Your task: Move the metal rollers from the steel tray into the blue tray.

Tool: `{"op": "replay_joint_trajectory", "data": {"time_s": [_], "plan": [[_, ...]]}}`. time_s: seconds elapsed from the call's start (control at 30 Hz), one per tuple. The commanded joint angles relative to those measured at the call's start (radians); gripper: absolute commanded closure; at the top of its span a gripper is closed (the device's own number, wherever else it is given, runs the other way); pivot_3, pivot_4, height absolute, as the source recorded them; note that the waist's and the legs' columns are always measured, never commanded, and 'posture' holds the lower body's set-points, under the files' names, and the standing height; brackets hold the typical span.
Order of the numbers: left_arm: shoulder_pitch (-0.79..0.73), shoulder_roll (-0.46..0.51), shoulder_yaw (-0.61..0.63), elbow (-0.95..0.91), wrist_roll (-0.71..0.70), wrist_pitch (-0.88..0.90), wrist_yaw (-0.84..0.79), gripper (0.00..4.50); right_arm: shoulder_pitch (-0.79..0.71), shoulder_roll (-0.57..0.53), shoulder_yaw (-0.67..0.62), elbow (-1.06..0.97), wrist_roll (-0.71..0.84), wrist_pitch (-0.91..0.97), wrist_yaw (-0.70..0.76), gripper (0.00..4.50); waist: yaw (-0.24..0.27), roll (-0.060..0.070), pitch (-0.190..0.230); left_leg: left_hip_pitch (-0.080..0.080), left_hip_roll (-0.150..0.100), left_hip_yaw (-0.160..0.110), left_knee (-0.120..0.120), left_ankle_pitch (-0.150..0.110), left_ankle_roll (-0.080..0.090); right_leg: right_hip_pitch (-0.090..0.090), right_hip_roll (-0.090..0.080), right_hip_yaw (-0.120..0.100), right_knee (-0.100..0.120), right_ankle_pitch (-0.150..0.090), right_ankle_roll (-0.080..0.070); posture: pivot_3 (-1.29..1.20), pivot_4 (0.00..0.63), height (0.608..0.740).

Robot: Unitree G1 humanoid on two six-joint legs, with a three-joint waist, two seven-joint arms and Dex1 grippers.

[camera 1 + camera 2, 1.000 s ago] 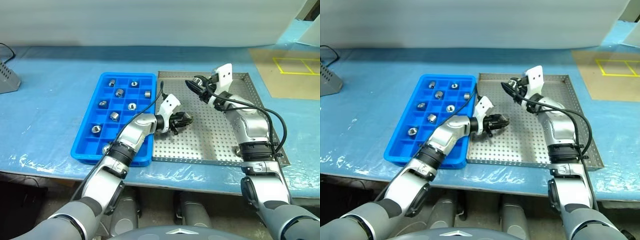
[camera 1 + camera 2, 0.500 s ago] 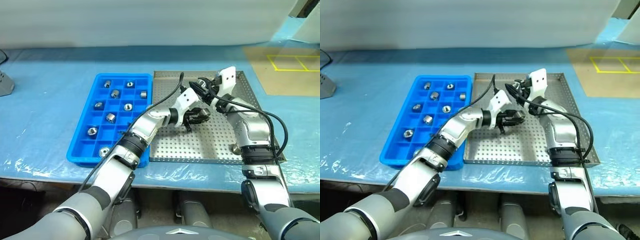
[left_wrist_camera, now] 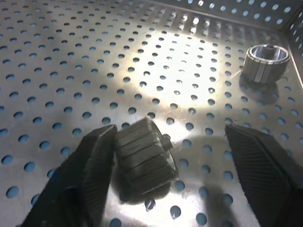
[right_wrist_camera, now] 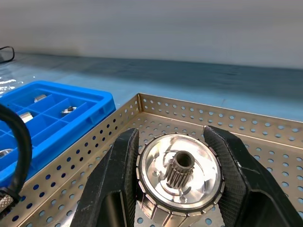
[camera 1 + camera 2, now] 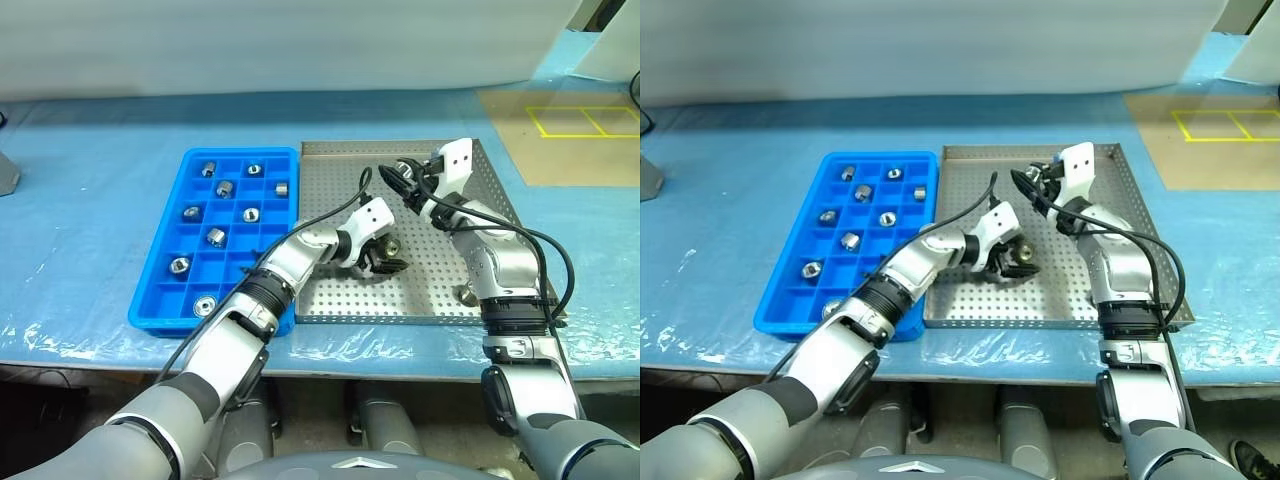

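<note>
The steel tray [image 5: 430,285] lies to the right of the blue tray [image 5: 160,300], which holds several metal rollers [image 5: 216,236] in its compartments. My left gripper [image 3: 170,135] is open, low over the steel tray's perforated floor. A roller [image 3: 144,153] lies on its side between the fingers, against one finger [image 3: 97,156] and apart from the other. My right gripper [image 4: 173,142] hovers above the far part of the steel tray, shut on a roller [image 4: 180,177] with a toothed hub. Another roller [image 5: 465,294] stands near the steel tray's near right corner.
Both trays rest on a table under a blue plastic sheet [image 5: 90,150]. A black cable [image 5: 330,205] arcs over the left forearm. A tan patch with yellow tape lines [image 5: 570,125] lies at the far right.
My left gripper has opened and moved level over the steel tray floor, with a roller now between its fingers. The right gripper keeps its roller and its place. The camera view has shifted.
</note>
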Motion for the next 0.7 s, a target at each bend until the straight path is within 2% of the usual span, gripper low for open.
{"op": "replay_joint_trajectory", "data": {"time_s": [0.03,0.2,0.3,0.4,0.67,0.7], "plan": [[-0.003,0.007,0.023,-0.027,-0.007,-0.026,0.008,0.78,-0.020,0.005,-0.014,-0.028,0.010,-0.033,0.000,2.76,0.000,0.000,0.000,0.000,0.000,0.000,0.000,0.000,0.000,0.000,0.000,0.000,0.000,0.000,0.000,-0.31,0.150,0.740],[-0.005,0.075,0.081,-0.116,-0.015,-0.025,0.044,0.78,-0.022,0.019,-0.008,-0.026,0.007,-0.041,-0.004,2.76,-0.001,0.000,0.000,0.000,0.000,0.000,0.000,0.000,0.000,0.000,0.000,0.000,0.000,0.000,0.000,-0.31,0.150,0.740],[0.027,0.175,0.106,-0.234,0.011,-0.076,0.077,0.78,-0.017,0.022,0.000,-0.029,0.006,-0.048,0.008,2.76,-0.002,0.000,0.000,0.000,0.001,0.000,0.000,0.000,0.000,-0.001,0.000,0.000,0.000,0.000,0.000,-0.29,0.150,0.740],[0.048,0.257,0.150,-0.266,0.012,-0.106,0.120,0.78,-0.020,0.029,-0.004,-0.011,0.009,-0.055,0.009,2.76,-0.001,0.000,0.000,0.000,0.001,0.000,-0.001,0.000,0.000,-0.001,0.000,-0.001,0.000,0.000,0.000,-0.27,0.150,0.740],[0.103,0.376,0.296,-0.399,-0.138,0.004,0.066,0.78,-0.043,0.033,0.021,-0.015,0.019,-0.038,0.058,2.76,0.011,0.000,0.000,-0.001,0.000,0.000,0.000,0.000,0.000,-0.001,0.000,-0.001,0.000,0.000,0.000,-0.22,0.150,0.740],[0.136,0.411,0.312,-0.463,-0.194,0.061,0.006,0.78,-0.036,0.023,0.032,-0.036,0.023,-0.029,0.083,2.76,0.012,0.000,0.000,-0.001,0.001,0.000,0.000,0.000,0.000,-0.001,0.000,-0.001,0.001,0.000,0.000,-0.21,0.150,0.740]]}}
